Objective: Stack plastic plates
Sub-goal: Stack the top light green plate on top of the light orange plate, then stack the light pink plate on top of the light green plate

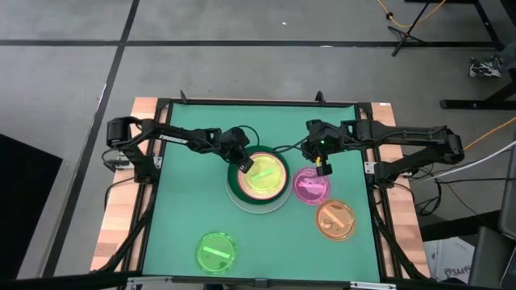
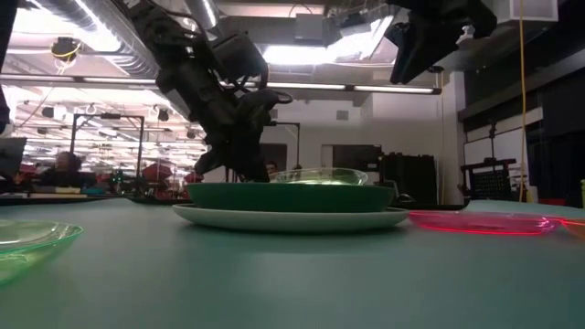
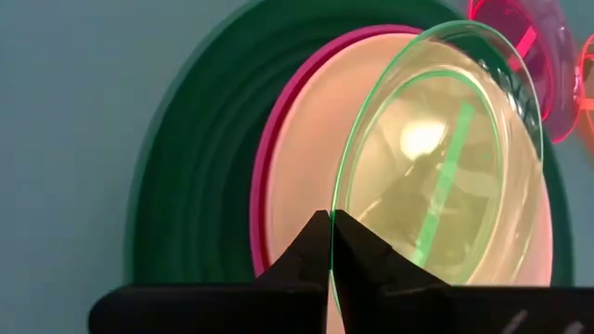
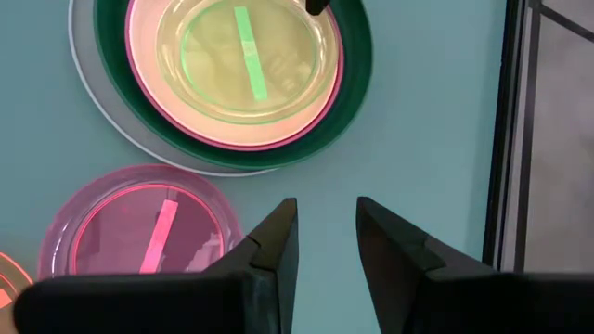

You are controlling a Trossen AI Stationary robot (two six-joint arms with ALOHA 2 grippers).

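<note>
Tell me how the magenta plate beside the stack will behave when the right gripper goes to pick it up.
The magenta plate looks thin, so probably light and slightly flexible. It lies flat on the mat, its low rim likely hard to get fingers under; it may slide when nudged. The right gripper hangs open above it.

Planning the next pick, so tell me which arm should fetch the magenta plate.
Probably the right. Its tool hangs open beside the magenta plate, while the left tool is shut on the translucent green plate atop the stack.

Green table (image 1: 177, 161) carries plate stack (image 1: 242, 199), three loose plates.
</note>
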